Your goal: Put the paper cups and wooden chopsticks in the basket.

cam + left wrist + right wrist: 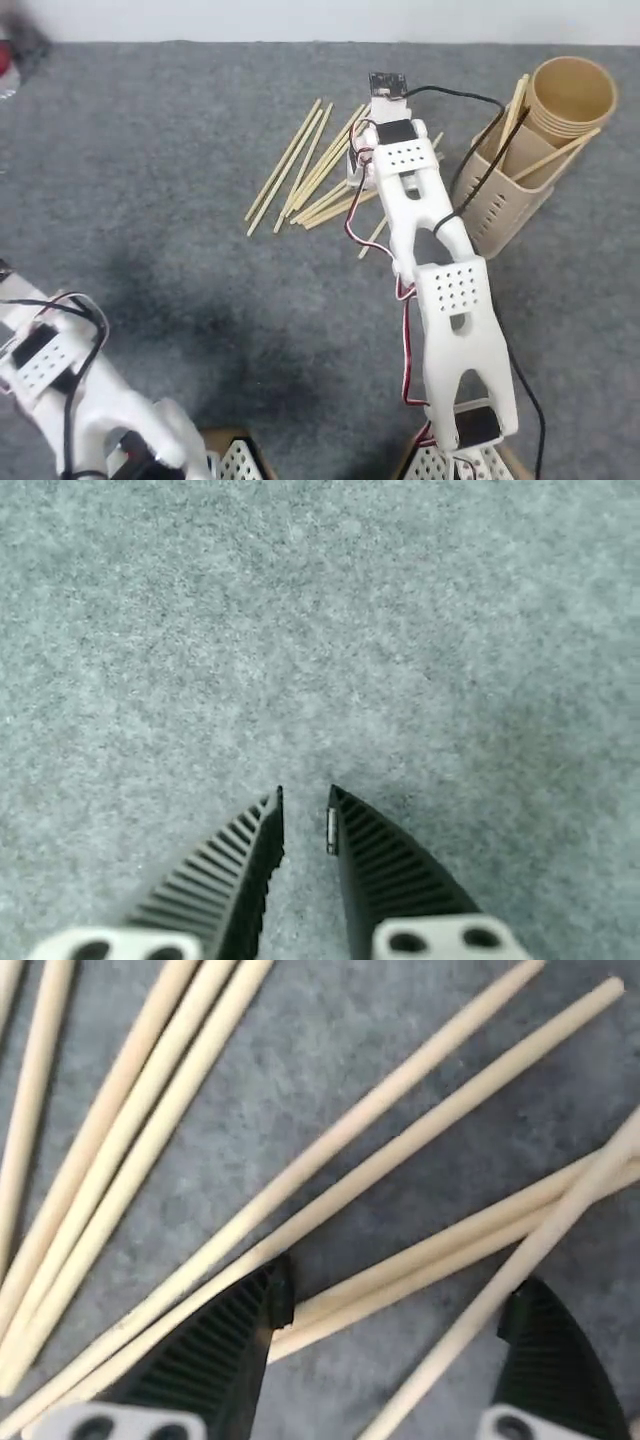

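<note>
Several wooden chopsticks (300, 165) lie fanned out on the grey carpet at the back centre. My right gripper (362, 165) is down at the right end of the pile. In the right wrist view it (400, 1305) is open, its fingers straddling a pair of chopsticks (430, 1257) and one crossing stick. The beige slatted basket (505, 205) stands at the back right. It holds stacked paper cups (572, 95) and a few chopsticks (513, 115). My left gripper (305, 795) is slightly open with nothing in it, over bare carpet at the front left.
The right arm (450, 290) stretches from the front edge toward the pile, close beside the basket. The left arm (50, 365) sits at the front left corner. A blurred red object (8, 60) lies at the far left back. A pale strip runs along the back edge.
</note>
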`<action>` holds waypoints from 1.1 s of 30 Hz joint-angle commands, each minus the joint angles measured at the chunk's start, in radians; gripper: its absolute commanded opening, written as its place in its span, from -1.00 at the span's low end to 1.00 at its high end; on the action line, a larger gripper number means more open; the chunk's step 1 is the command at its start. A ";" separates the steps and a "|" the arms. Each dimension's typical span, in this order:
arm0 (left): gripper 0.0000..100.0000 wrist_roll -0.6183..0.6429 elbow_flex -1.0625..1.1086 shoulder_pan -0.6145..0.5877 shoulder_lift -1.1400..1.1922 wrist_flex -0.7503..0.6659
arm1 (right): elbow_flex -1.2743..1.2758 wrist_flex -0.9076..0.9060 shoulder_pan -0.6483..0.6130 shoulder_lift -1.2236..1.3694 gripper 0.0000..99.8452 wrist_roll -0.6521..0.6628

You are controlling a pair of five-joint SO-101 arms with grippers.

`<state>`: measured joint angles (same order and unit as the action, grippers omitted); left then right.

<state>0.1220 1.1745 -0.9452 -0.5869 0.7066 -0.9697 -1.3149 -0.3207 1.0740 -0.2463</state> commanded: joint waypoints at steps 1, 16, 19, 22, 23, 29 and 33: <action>-0.85 0.003 -0.004 0.005 -0.025 -0.012 | -0.126 -0.027 0.019 0.019 -0.51 -0.003; -0.85 0.003 -0.004 0.005 -0.025 -0.012 | -0.350 -0.282 -0.033 0.117 -0.98 0.269; -0.85 0.003 -0.004 0.005 -0.025 -0.012 | -0.348 -0.285 -0.042 0.120 -0.96 0.278; -0.85 0.003 -0.004 0.005 -0.025 -0.012 | -0.348 -0.286 -0.042 0.113 -0.79 0.276; -0.85 0.003 -0.004 0.005 -0.025 -0.012 | -0.350 -0.292 -0.042 0.111 -0.71 0.276; -0.85 0.003 -0.004 0.005 -0.025 -0.012 | -0.374 -0.328 -0.045 0.122 -0.56 0.281; -0.85 0.003 -0.004 0.005 -0.025 -0.012 | -0.377 -0.326 -0.042 0.122 -0.56 0.275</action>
<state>0.1220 1.1745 -0.9452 -0.5869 0.7066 -1.3027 -1.6326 -0.3560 1.2137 0.0207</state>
